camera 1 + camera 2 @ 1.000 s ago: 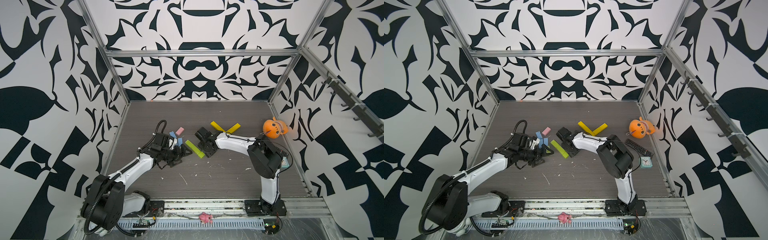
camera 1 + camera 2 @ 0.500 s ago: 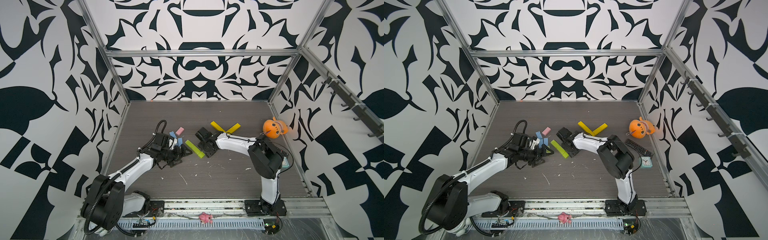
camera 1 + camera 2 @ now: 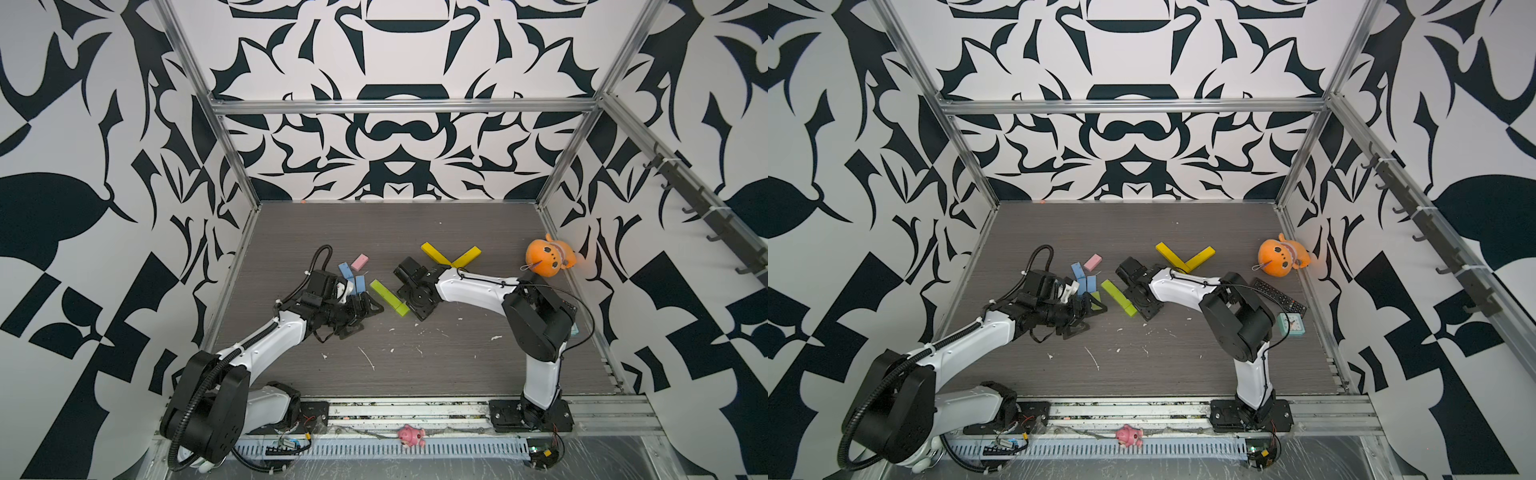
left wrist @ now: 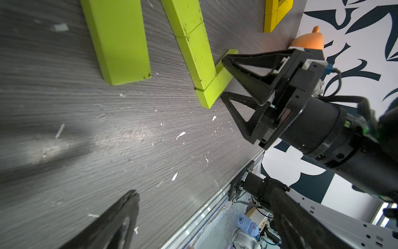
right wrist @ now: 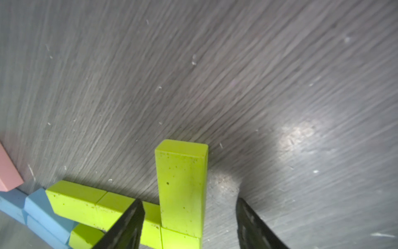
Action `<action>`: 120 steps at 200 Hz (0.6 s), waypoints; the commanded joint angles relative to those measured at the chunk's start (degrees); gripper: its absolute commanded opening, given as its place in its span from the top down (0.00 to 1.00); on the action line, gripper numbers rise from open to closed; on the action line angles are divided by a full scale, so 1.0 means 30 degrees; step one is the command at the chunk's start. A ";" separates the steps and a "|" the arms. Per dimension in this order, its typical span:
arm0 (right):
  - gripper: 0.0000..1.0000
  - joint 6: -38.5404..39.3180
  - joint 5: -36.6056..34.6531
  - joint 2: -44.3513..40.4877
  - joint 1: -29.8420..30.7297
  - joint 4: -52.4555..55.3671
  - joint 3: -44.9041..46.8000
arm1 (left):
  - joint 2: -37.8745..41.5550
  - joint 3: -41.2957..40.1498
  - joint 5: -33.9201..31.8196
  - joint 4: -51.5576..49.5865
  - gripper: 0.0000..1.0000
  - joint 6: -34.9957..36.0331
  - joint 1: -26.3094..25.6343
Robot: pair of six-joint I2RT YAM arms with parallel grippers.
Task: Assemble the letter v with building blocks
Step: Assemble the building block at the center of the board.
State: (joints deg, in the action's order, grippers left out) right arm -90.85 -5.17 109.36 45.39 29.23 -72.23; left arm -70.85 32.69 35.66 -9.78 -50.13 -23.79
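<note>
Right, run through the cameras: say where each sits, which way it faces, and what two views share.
Top views: stereo pair high over the front edge, looking down at the table; left arm and right arm show whole.
Left wrist: low beside the left gripper, facing across the table at the right gripper; both own fingers show.
Right wrist: looks down between its own fingers at a lime green block.
Shared: both wrist views show that block, with the open right gripper around it.
</note>
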 commanded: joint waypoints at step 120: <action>0.01 1.2859 0.0911 -0.8789 -0.5422 -0.0291 0.2639 | -0.4450 0.0096 -0.4855 0.6263 0.01 -0.3994 -0.4870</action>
State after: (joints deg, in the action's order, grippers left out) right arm -63.70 -4.69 86.98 30.61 27.77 -64.45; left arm -81.28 30.96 26.28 5.32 -58.61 -36.49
